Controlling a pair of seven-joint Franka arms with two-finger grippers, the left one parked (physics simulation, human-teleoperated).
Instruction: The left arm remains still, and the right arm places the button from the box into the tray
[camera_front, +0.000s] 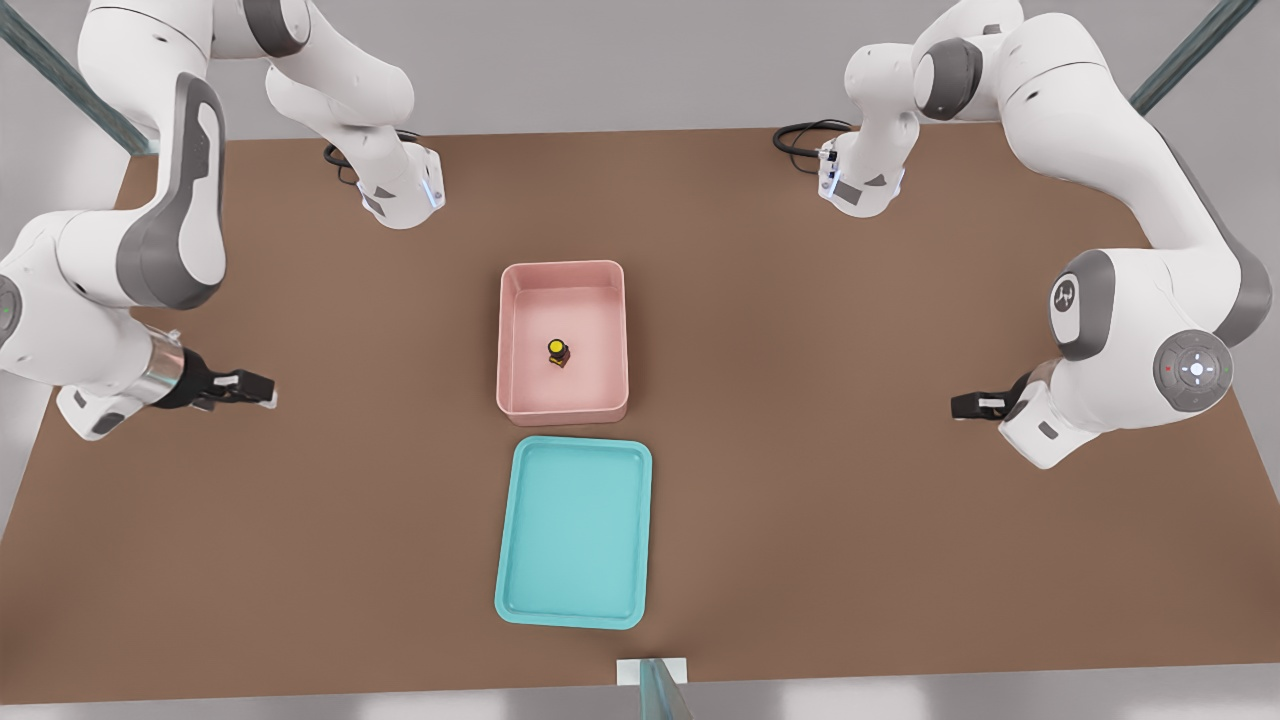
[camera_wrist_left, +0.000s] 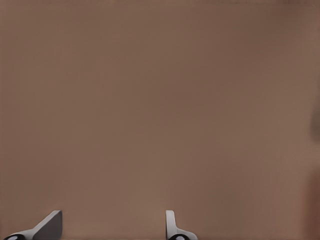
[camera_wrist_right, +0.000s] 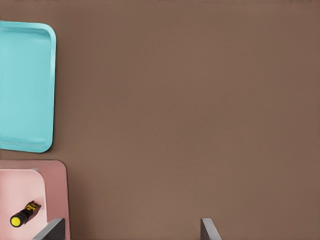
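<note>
Seen from the front view, the whole layout is plain. The pink box (camera_front: 612, 300) sits at the middle of the brown table (camera_front: 830, 520). The turquoise tray (camera_front: 575, 530) lies just beside it on the side away from the arm bases, with a narrow strip of table between them. The button (camera_front: 558, 351) stands on the box floor near its middle, yellow cap over a dark body, clear of all four walls. The right arm (camera_front: 150, 250) reaches in at the front view's left. Its black gripper (camera_front: 255, 388) hovers over bare table and points towards the box, but stays well apart from it.

From that angle I can't make out the fingers. The right wrist view settles it: the two grey fingers (camera_wrist_right: 50, 231) of the gripper (camera_wrist_right: 131, 227) stand wide apart with only table (camera_wrist_right: 175, 100) between them, and they hold nothing. That view also catches a corner of the box (camera_wrist_right: 59, 200) and one long side of the tray (camera_wrist_right: 25, 85). The button (camera_wrist_right: 24, 214) shows in that corner, its yellow cap turned away from the fingers. It lies off to one side of the open jaws, outside the gap and just beyond the nearer finger, with the box wall between them.

The left wrist view shows only brown tabletop.
</note>
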